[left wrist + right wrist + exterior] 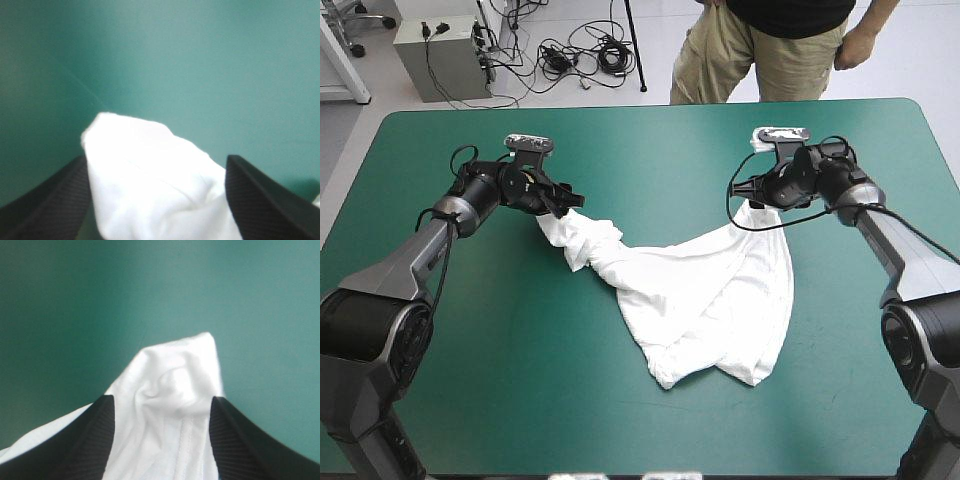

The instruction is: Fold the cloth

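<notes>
T-shirt [705, 300]: white, unfolded, extending between the two tools. Its upper edge sags in a shallow curve, and its bulk lies crumpled on the tabletop [470, 330], tapering toward the near edge.
Left tool [560, 205]: at the T-shirt's far left end, open around a twisted, rope-like corner of the fabric.
Left tool, wrist view: two black fingers [45, 205] flank a bunched fold of the T-shirt. Their tips are in plain view, and the fabric projects ahead of them.
Right tool [757, 195]: at the T-shirt's far right end, open over the fabric where it fans out wide.
Right tool, wrist view: its fingers [240, 440] stand on either side of a creased peak of the T-shirt with a stitched seam. Their tips are in plain view.
Tool spacing: well apart, one at each far end of the T-shirt.
Cover [650, 150]: teal-green, visible on every side of the T-shirt.
</notes>
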Robot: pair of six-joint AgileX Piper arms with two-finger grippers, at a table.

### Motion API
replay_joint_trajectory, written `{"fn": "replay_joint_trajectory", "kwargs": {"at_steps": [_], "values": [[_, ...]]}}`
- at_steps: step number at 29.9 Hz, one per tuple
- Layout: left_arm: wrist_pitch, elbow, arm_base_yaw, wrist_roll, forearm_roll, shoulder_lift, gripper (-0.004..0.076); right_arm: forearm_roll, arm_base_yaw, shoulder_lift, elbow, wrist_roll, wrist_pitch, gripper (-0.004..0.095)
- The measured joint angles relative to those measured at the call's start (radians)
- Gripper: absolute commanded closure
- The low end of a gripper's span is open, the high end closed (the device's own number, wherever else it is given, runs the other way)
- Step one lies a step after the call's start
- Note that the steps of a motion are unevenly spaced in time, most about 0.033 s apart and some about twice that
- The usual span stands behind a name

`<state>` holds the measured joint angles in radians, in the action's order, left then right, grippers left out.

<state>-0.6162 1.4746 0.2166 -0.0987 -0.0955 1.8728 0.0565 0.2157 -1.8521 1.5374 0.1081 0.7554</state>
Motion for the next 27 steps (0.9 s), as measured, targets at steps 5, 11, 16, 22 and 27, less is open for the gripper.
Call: {"fn": "replay_joint_trajectory", "kwargs": {"at_steps": [5, 11, 16, 22, 27], "values": [[-0.164, 0.108, 0.0, -0.006, 0.046, -0.042, 0.0106, 0.0, 0.0, 0.007, 0.141, -0.009, 0.107, 0.0355], [-0.262, 0.17, 0.0, -0.024, 0.06, -0.193, 0.0106, 0.0, 0.0, 0.106, 0.202, -0.013, 0.241, 0.0378], [-0.338, 0.167, 0.0, -0.027, 0.077, -0.334, 0.0106, 0.0, 0.0, 0.23, 0.177, -0.013, 0.377, 0.0401], [-0.37, 0.153, 0.0, -0.006, 0.119, -0.406, 0.0125, 0.007, 0.0, 0.364, 0.063, -0.017, 0.447, 0.0421], [-0.414, 0.153, 0.0, 0.046, 0.169, -0.346, 0.0157, 0.007, 0.0, 0.434, -0.039, -0.021, 0.459, 0.0422]]}}
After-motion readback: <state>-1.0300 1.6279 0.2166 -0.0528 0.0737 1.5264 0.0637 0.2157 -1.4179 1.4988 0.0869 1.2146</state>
